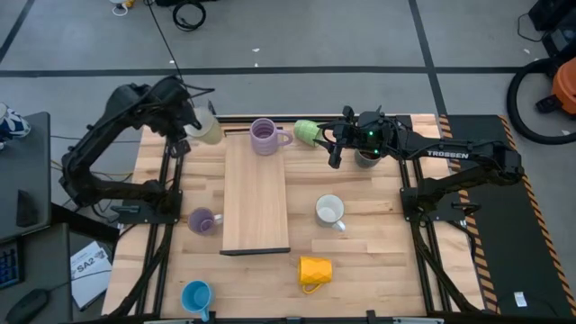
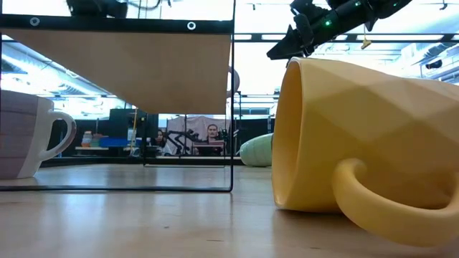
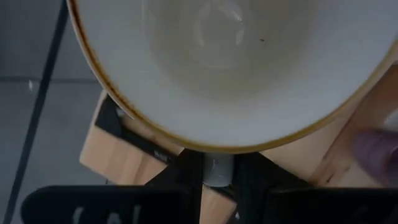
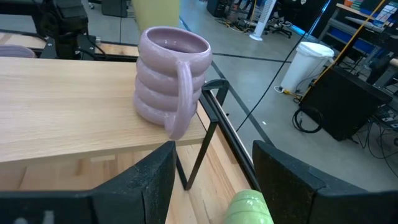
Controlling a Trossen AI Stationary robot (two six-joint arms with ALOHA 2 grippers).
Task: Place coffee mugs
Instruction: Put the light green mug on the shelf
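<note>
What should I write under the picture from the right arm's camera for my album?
The right pincer, open, faces a ribbed lavender mug standing upright on the raised wooden board, a light green mug just below.

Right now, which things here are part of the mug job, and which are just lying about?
Part of the job:
white mug held in the left tool
ribbed lavender mug on the raised wooden shelf
light green mug
white mug
yellow mug
blue mug
small lavender mug

Lying about:
papers
orange vacuum

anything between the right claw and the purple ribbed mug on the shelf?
Only the light green mug, lying on its side just off the shelf edge, under the open right claw. High view shows it; the purple ribbed mug stands beyond.
</note>
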